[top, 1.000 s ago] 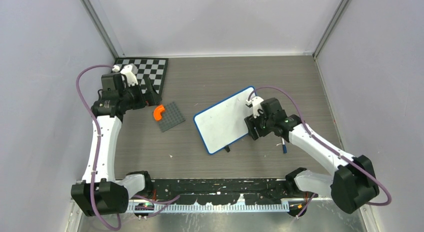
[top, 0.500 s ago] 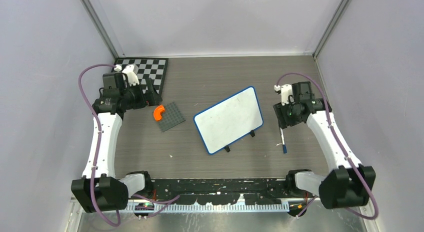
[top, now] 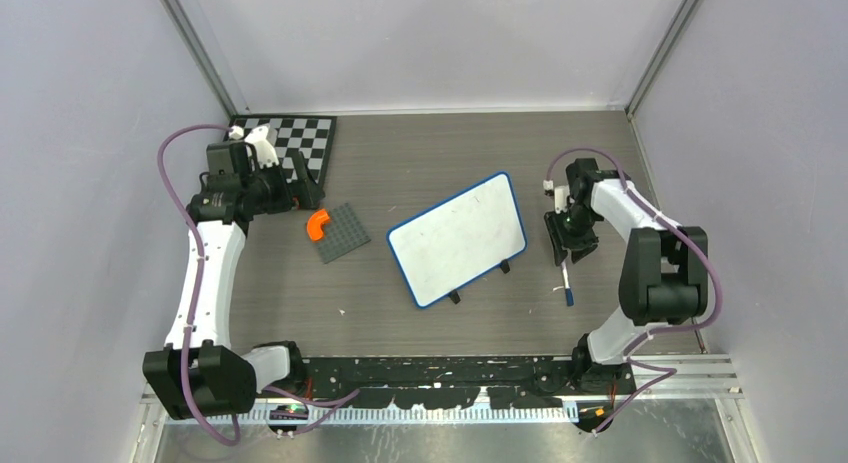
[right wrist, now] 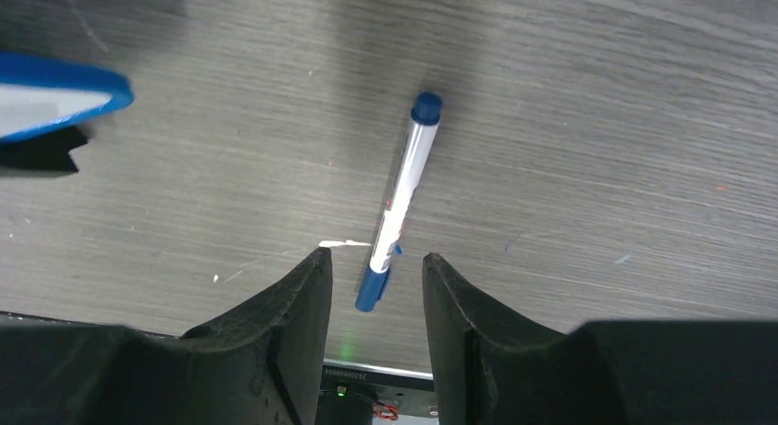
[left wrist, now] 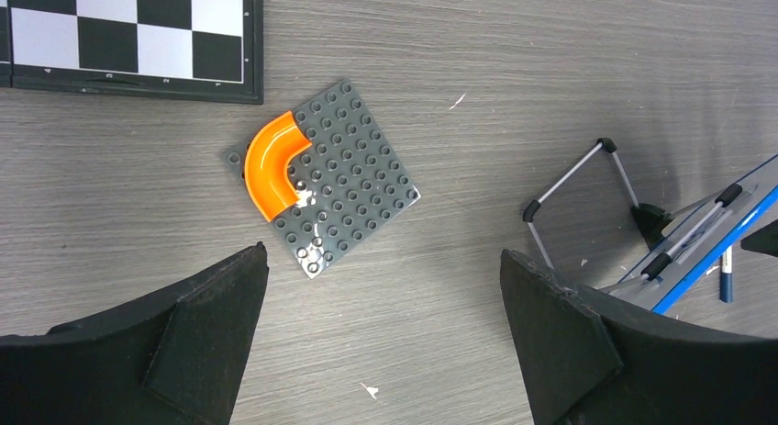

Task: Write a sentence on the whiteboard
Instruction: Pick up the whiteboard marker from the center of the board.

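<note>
Centrally, the round-cornered, blue-framed whiteboard (top: 458, 238) stands on woodgrain table (top: 420, 163).

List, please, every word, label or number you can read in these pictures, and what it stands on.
No text here can be read.
On the marker: small red print on the barrel, too blurred to read.
On the checkerboard: tiny marks along its dark border, too small to read.
On the whiteboard: no writing shows in the top view.

Blue-framed whiteboard (top: 457, 238) stands propped, angled, near the table's (top: 420, 148) middle.
</note>
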Motion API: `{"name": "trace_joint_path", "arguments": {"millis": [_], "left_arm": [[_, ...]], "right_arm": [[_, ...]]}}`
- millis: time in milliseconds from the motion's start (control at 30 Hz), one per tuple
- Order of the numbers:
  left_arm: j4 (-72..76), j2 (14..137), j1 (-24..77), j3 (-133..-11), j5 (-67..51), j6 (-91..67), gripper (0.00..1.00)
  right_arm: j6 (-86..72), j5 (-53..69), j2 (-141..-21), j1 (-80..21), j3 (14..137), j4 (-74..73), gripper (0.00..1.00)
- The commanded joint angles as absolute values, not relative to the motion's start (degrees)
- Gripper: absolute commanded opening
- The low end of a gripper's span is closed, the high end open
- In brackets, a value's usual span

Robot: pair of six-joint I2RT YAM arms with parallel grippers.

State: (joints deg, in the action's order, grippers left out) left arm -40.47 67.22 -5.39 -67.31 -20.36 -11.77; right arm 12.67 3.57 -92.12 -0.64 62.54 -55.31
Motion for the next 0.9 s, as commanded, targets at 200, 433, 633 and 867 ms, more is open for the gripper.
{"name": "trace_joint_path", "arguments": {"millis": [200,433,633,867], "left_arm": [[-38.3,66.8,-5.6,-69.1,-18.2,-13.0,1.00],[-38.7,67.4,-5.6,-69.8,-17.2,-12.9,1.00],[-42.1,69.2,-5.4,-73.6,-16.7,-11.0,1.00],[-45.4,69.1,-5.4,-80.5,-28.2,-6.9,1.00]], "right_arm": [[7.3,0.4,-102.6,-0.8,65.9,-50.8,0.43],[5.8,0.2,-106.0,0.8,65.5,-50.2,0.30],[5.3,3.8,-101.5,4.3,72.5,-54.7,0.00],[1.6,18.5,-88.3,6.3,86.7,-58.5,0.00]]}}
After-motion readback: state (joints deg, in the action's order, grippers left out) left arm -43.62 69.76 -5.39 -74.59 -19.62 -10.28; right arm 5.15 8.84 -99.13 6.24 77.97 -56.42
